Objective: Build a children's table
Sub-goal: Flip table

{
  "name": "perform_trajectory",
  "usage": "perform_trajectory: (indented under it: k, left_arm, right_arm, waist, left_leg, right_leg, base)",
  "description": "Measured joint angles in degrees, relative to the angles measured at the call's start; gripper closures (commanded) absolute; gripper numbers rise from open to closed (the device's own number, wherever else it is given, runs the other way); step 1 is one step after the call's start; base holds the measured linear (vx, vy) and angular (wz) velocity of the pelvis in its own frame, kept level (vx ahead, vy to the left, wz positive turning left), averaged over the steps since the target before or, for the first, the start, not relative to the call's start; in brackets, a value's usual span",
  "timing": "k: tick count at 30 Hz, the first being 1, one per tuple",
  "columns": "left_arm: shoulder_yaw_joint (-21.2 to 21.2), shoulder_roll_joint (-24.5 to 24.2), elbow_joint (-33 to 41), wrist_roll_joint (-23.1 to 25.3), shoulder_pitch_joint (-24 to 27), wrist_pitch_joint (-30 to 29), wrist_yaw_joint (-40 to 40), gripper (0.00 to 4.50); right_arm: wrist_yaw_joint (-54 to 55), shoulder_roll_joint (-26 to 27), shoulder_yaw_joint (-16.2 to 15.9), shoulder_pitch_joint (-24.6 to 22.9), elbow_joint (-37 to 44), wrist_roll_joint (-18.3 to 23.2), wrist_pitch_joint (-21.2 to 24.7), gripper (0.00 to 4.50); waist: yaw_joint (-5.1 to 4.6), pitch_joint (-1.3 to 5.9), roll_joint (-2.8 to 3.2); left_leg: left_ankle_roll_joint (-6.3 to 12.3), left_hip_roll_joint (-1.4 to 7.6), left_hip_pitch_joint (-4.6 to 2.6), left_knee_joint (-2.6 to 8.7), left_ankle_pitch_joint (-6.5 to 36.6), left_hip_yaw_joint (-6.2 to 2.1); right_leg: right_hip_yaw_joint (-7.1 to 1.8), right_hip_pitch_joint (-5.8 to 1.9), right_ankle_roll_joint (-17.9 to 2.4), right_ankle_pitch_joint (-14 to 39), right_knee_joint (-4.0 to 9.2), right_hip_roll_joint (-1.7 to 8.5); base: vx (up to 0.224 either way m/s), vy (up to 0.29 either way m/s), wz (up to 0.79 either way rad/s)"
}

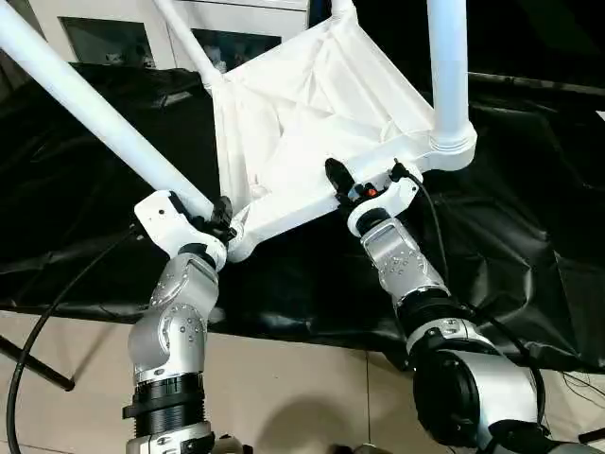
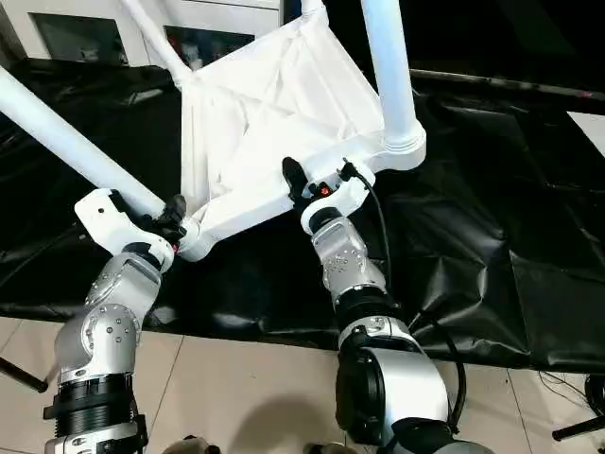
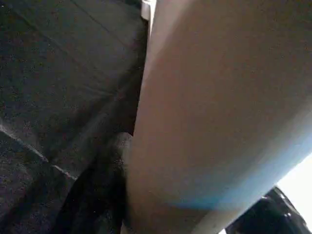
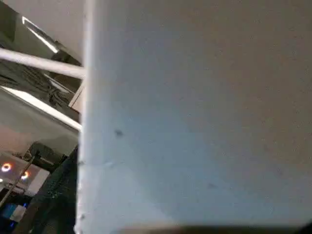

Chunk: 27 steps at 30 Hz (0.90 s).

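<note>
tabletop (image 1: 312,123) — above black sheet (image 1: 510,236)

1. Left silver forearm rises from below; its pincer (image 1: 221,216) is clamped around a white leg (image 1: 85,99).
2. Right forearm angles up-left; its pincer (image 1: 364,182) straddles the tabletop (image 1: 312,104) rim.

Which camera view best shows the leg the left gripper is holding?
The left eye view: the leg runs from the left gripper up to the picture's corner. The right eye view shows it similarly. The left wrist view shows it as a close white surface.
</note>
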<state>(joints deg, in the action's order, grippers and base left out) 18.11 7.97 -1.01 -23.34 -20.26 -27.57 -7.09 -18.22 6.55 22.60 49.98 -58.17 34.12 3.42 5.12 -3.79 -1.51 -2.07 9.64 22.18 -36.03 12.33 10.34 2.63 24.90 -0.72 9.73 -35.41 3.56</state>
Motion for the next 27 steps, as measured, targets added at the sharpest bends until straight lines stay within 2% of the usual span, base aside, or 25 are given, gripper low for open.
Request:
perform_trajectory:
  k: [4, 6, 9, 10, 11, 14, 17, 22, 24, 27]
  left_arm:
    - [0.0, 0.0, 0.0, 0.3, 0.0, 0.1, 0.0, 2.26]
    - [-0.2, 0.0, 0.0, 0.6, 0.0, 0.2, -0.2, 1.70]
    - [-0.2, 0.0, 0.0, -1.7, 0.0, -0.3, 0.1, 1.45]
    - [-0.1, 0.0, 0.0, -2.1, 0.0, -0.3, 0.3, 1.45]
    - [-0.1, 0.0, 0.1, -2.2, 0.0, -0.3, 0.3, 1.20]
    - [0.1, 0.0, 0.1, -3.7, 0.0, -0.6, 0.8, 1.11]
    - [0.5, 0.0, 0.2, -4.7, 0.2, -1.0, 2.0, 0.71]
    - [1.0, -0.5, 3.1, -8.0, 0.8, -1.5, 5.3, 0.45]
    - [1.5, -1.1, 4.7, -8.5, 1.9, -0.7, 6.4, 0.28]
    - [2.5, -1.9, 6.5, -10.5, 3.3, 0.3, 8.1, 0.27]
  right_arm:
    - [-0.5, 0.0, 0.2, 0.4, -0.9, 0.0, -0.5, 1.59]
    - [-0.5, 0.0, 0.2, 0.5, -1.2, -0.1, -0.8, 1.71]
    - [-0.3, -0.3, 1.2, 0.6, -2.9, 0.1, -1.1, 2.02]
    - [-0.4, -0.4, 1.8, 0.6, -3.4, 0.2, -1.1, 2.02]
    - [-0.6, -0.4, 2.0, 0.6, -3.6, 0.5, -1.1, 2.10]
    - [-1.0, -0.5, 2.2, 0.6, -3.7, 0.6, -1.3, 2.12]
    - [-1.0, -0.8, 2.6, 0.6, -4.0, 0.6, -1.6, 2.18]
    - [-1.0, -1.9, 3.7, 1.0, -5.0, 1.1, -1.9, 2.20]
    - [-1.0, -2.2, 3.9, 1.3, -5.0, 1.1, -2.0, 2.20]
    - [-1.0, -2.5, 3.7, 1.6, -5.0, 1.0, -2.2, 2.23]
  waist:
    - [0.00, 0.00, 0.00]
    - [0.00, 0.00, 0.00]
    - [0.17, 0.01, -0.10]
    - [0.19, 0.01, -0.10]
    - [0.19, 0.01, -0.10]
    - [0.28, 0.01, -0.10]
    - [0.47, 0.01, -0.10]
    - [1.29, 0.01, -0.09]
    - [1.41, 0.00, -0.06]
    - [1.41, 0.00, -0.06]
  left_leg:
    - [0.00, 0.04, 0.00, -0.08, 0.0, 0.01]
    - [0.00, 0.05, 0.00, -0.14, 0.0, 0.01]
    - [-0.03, 0.11, 0.02, -0.24, 0.0, 0.04]
    - [-0.05, 0.12, 0.05, -0.25, 0.0, 0.09]
    - [-0.06, 0.12, 0.04, -0.25, 0.0, 0.11]
    - [-0.11, 0.17, 0.03, -0.28, -0.1, 0.11]
    - [-0.20, 0.21, 0.03, -0.28, -0.2, 0.12]
    - [-0.32, 0.24, 0.01, -0.28, -0.3, 0.13]
    - [-0.52, 0.27, 0.02, -0.28, -0.2, 0.13]
    - [-0.56, 0.28, 0.02, -0.27, -0.3, 0.12]
  right_leg:
    - [0.00, 0.01, 0.0, 0.0, -0.06, -0.02]
    - [0.00, 0.01, 0.0, 0.0, -0.13, -0.02]
    - [0.03, 0.02, 0.0, 0.0, -0.23, -0.02]
    - [0.00, 0.07, 0.0, 0.0, -0.27, -0.02]
    - [0.00, 0.07, 0.0, 0.0, -0.30, -0.01]
    - [0.03, 0.07, -0.1, 0.0, -0.39, -0.01]
    - [0.06, 0.07, -0.1, 0.0, -0.46, -0.02]
    - [0.07, 0.06, -0.1, 0.0, -0.56, -0.01]
    - [0.10, 0.06, -0.2, 0.0, -0.58, -0.01]
    - [0.13, 0.04, -0.2, -0.1, -0.60, -0.01]
  base:
    - [0.000, 0.000, 0.00]
    - [0.000, 0.000, 0.00]
    - [0.000, 0.000, 0.00]
    - [0.000, 0.000, 0.00]
    - [0.000, 0.000, 0.00]
    - [0.000, 0.000, 0.00]
    - [0.000, 0.000, 0.00]
    - [0.000, 0.000, 0.00]
    - [0.000, 0.000, 0.00]
    - [0.000, 0.000, 0.00]
